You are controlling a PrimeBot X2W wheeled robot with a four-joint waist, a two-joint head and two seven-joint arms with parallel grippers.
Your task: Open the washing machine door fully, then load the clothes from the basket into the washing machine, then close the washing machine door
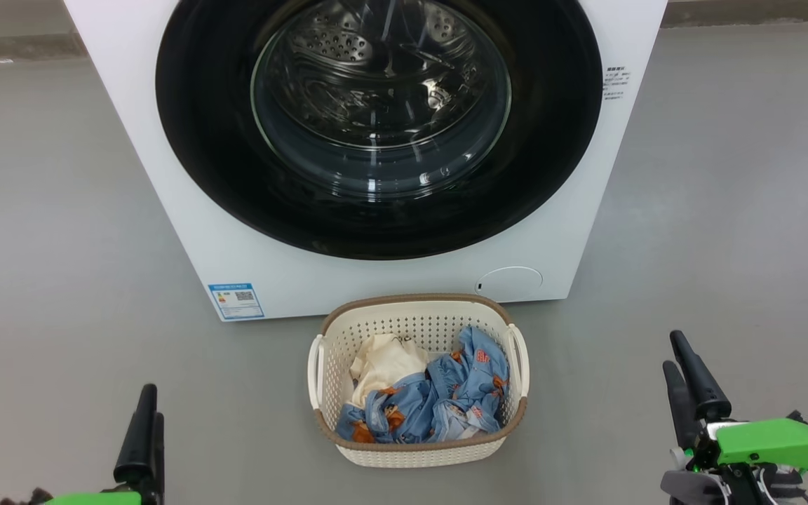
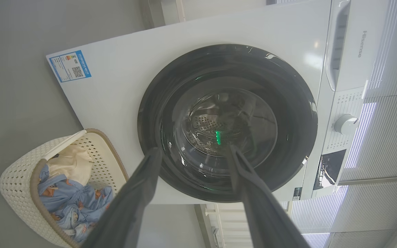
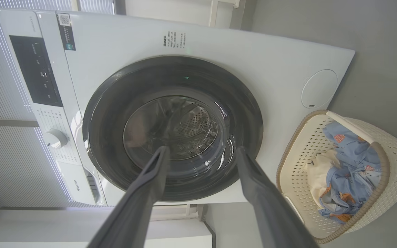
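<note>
Grey floor [image 1: 39,245] — white washing machine [image 1: 376,280], cream basket [image 1: 411,454] just before it

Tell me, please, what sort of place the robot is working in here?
Likely a laundry area, or a test room set up as one: a white front-loading washing machine stands on a plain grey floor, with a small basket of clothes right before it.

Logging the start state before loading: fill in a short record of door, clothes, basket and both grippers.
access: washing machine door shut
load: clothes heaped in basket
basket place: floor, in front of washing machine
left arm: left gripper open, empty
right arm: right gripper open, empty
next step: open door
</note>
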